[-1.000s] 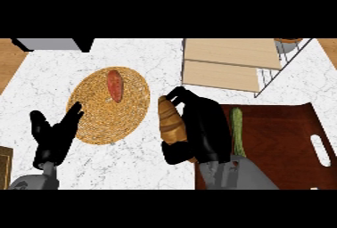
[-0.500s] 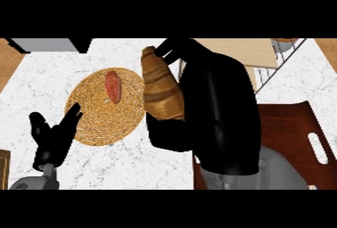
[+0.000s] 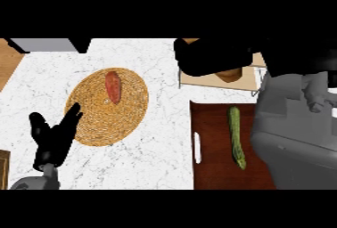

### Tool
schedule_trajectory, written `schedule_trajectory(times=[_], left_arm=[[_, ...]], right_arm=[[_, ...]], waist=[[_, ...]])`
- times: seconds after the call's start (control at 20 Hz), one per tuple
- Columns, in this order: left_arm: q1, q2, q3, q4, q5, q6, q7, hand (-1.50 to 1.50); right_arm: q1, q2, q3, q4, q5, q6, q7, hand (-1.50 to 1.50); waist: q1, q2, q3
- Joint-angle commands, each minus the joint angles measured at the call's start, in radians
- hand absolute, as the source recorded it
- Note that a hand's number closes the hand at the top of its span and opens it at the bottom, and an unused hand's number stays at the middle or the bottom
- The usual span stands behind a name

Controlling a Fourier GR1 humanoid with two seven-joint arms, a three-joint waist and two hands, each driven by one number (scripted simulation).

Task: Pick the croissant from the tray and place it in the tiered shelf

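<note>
Counter: white marble counter (image 3: pixel 151 151) fills the middle of the head view; a strip of wood shows at the far left edge.
Right hand: black right hand (image 3: pixel 214 55) lies at the upper right, over the shelf, merging with the dark band above so that its outline is hard to read. Its fingers are curled down round the croissant.
Right forearm: large grey right forearm (image 3: pixel 296 133) covers the right edge of the view and hides the right part of the tray and shelf.
Croissant: golden-brown croissant (image 3: pixel 228 75) shows only as a small brown patch beneath the right hand, over the pale shelf board; most of it is hidden by the hand. Whether it touches the board cannot be told.
Tiered shelf: pale wooden tiered shelf with dark metal frame (image 3: pixel 211 80) at the upper right, only a strip of one board visible; its tiers cannot be made out.
Tray: dark brown rectangular tray (image 3: pixel 211 133) with a white slot handle at its left rim, its right side cut off by the forearm.
Cucumber: long green cucumber (image 3: pixel 236 136) lies lengthwise in the tray.
Mat: round woven straw mat (image 3: pixel 99 120) left of centre on the counter.
Sweet potato: reddish-orange sweet potato (image 3: pixel 113 86) rests on the mat's upper part.
Left hand: black left hand (image 3: pixel 54 140) at the lower left, fingers straight and spread upward, overlapping the mat's left edge, holding nothing.
</note>
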Motion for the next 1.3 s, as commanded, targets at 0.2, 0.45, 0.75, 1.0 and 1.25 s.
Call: schedule_trajectory(times=[0.2,0.45,0.75,1.0,1.25], left_arm=[[0.017,-0.011,0.022,0.072,0.025,-0.041,-0.032,0.0],[-0.01,-0.012,0.005,0.05,-0.009,-0.018,0.014,0.0],[0.03,-0.025,-0.012,-0.004,-0.013,-0.029,0.016,0.0],[-0.067,-0.032,0.004,0.07,-0.023,-0.017,0.036,0.0],[-0.022,0.004,0.041,0.021,0.01,-0.06,0.044,0.0]], right_arm=[[-0.153,-0.137,-0.206,0.194,-0.064,0.116,0.009,1.5],[-0.187,-0.175,-0.237,0.307,-0.106,0.137,-0.071,1.5],[-0.181,-0.236,-0.245,0.549,-0.092,0.096,-0.283,1.5],[-0.227,-0.236,-0.223,0.696,-0.033,0.002,-0.373,1.5],[-0.23,-0.255,-0.238,0.791,-0.024,-0.032,-0.436,1.5]], waist=[[0.001,0.009,-0.007],[0.003,0.009,-0.007],[0.018,0.013,-0.006],[0.016,0.017,-0.007],[0.019,0.014,-0.007]])
